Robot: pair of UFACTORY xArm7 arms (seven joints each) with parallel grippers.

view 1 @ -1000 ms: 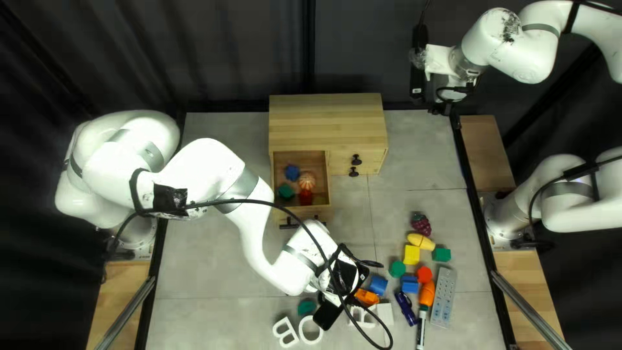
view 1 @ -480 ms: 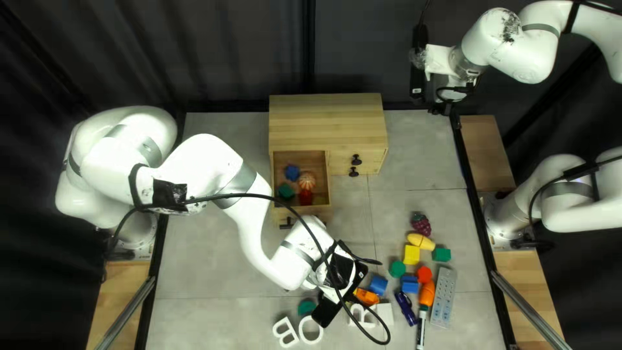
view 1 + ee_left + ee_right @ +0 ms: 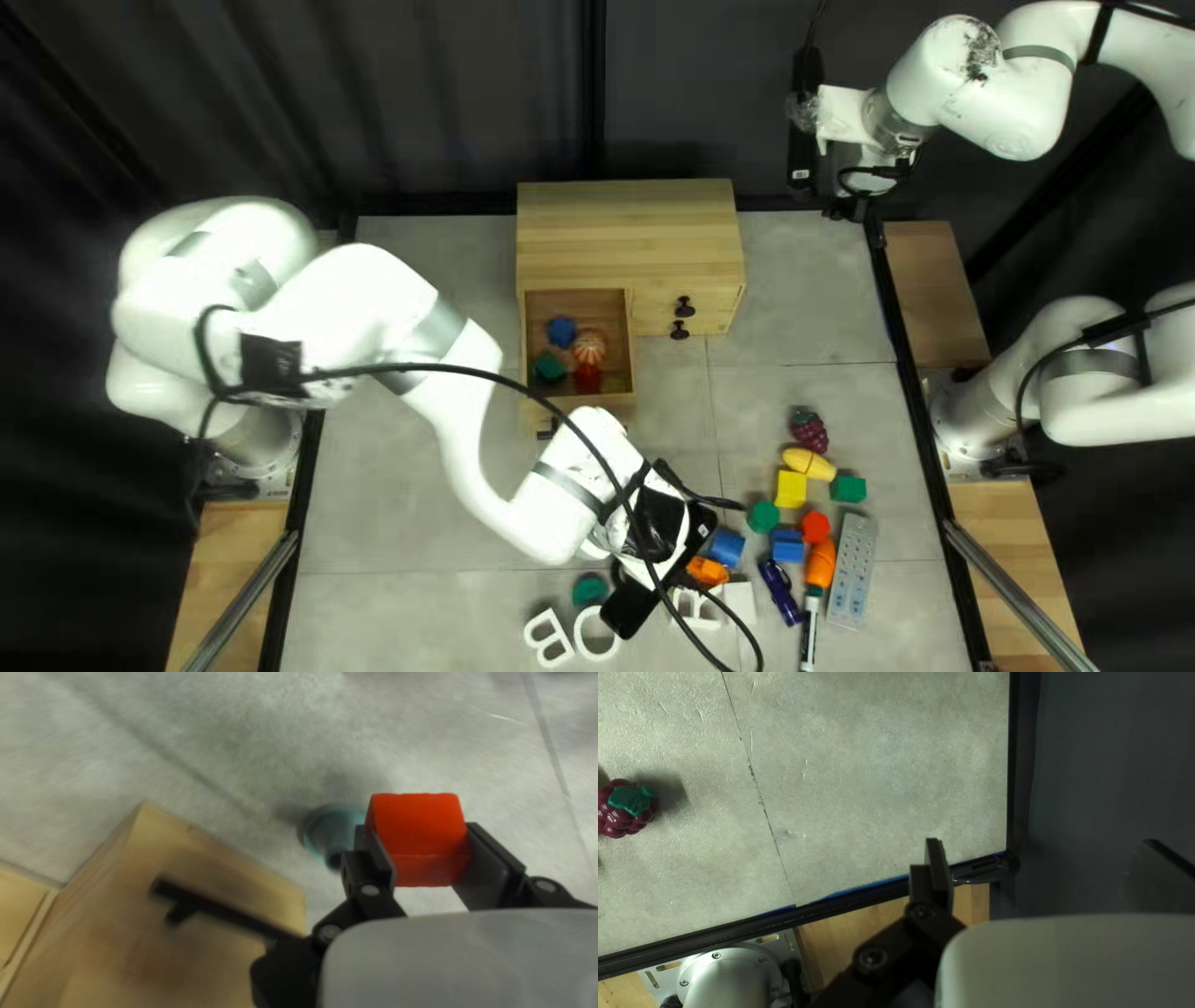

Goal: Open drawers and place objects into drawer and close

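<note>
L gripper point(image 3: 427, 843): jaws grasping red block point(image 3: 417, 821) above tabletop point(image 3: 398, 523), outside open drawer point(image 3: 598, 304). R gripper point(image 3: 1027, 858): jaws released. Prob. mid-transfer; next, bring block over drawer, lower w/o clipping rim, let go. Closing's TBD.

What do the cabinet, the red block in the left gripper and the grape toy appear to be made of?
The cabinet: pale wood, perhaps bamboo, from its striped grain. The red block: smooth and evenly coloured, painted wood or plastic, can't tell which. The grape toy: probably glossy plastic, given its bright highlights.
</note>
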